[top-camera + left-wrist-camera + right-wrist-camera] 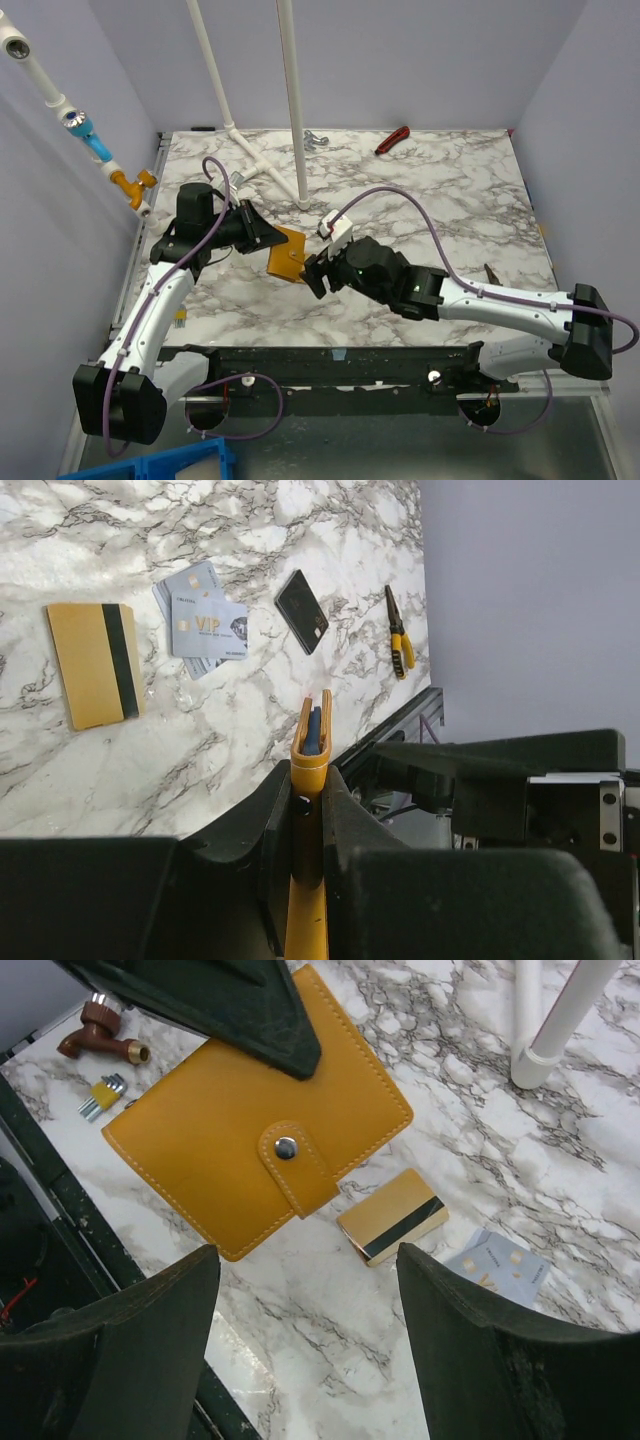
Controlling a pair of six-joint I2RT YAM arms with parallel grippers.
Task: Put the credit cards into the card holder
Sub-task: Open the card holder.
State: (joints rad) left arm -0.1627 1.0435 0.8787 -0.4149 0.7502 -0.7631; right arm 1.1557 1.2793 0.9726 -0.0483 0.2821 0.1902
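The card holder (285, 260) is a yellow leather wallet with a snap tab. My left gripper (262, 238) is shut on its edge and holds it tilted above the table. In the left wrist view the holder (312, 735) stands edge-on between the fingers (255, 830). A gold-tan card with a dark stripe (392, 1215) and pale grey-blue cards (497, 1263) lie flat on the marble; they also show in the left wrist view as the gold card (95, 663) and the grey-blue cards (205, 625). My right gripper (305, 1255) is open and empty, above the table just short of the gold card, beside the holder (230, 1130).
A black card (302, 625) and yellow-handled pliers (400, 640) lie beyond the cards. A white pipe stand (295, 110) rises at mid-table. A red utility knife lies at the back. Yellow hex keys (105, 1095) and a brown tap (100, 1038) sit at the left edge.
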